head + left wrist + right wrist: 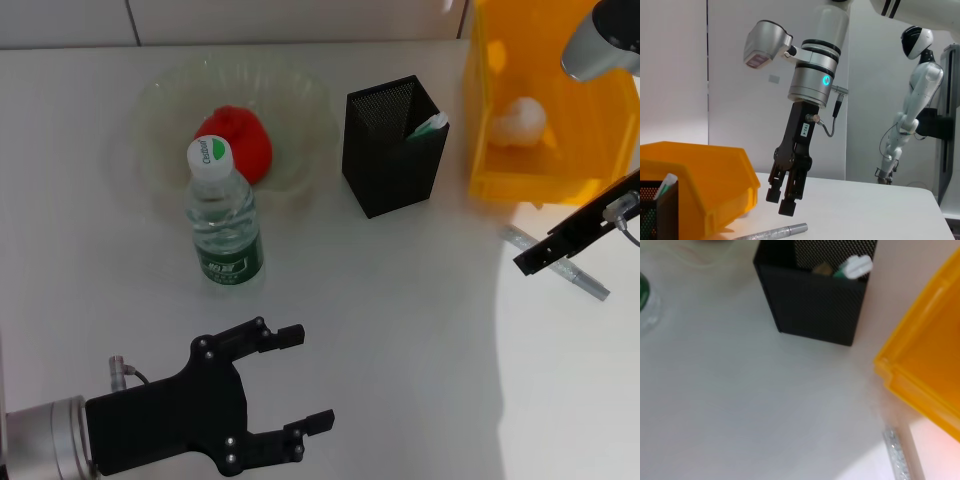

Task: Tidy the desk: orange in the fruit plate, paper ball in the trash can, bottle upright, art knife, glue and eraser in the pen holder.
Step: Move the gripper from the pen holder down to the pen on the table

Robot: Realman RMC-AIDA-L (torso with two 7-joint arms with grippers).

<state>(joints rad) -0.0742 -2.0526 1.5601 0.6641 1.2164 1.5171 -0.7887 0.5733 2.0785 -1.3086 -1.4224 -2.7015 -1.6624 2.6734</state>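
1. Right gripper [785, 197]: at 3 o'clock on the white tabletop [400, 300], poised just above the silver metal art knife [560, 265], fingers open, holding nothing.
2. Left gripper [305, 380]: at 7 o'clock, spread wide, empty.
3. Clear plastic bottle [222, 215]: upright, beside the clear fruit plate [160, 100] holding the orange-red fruit [240, 140].
4. Black mesh pen holder [390, 145]: centre, containing a green-and-white glue stick [430, 124].
5. White paper ball [520, 120]: inside the yellow plastic bin [520, 185].

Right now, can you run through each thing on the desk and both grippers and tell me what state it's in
bottle: upright, capped
orange: in the fruit plate
paper ball: in the yellow trash can
pen holder: upright, something green and white inside
art knife: flat on the desk, beside the trash can
left gripper: fingers open, empty
right gripper: fingers open, empty, just above the knife
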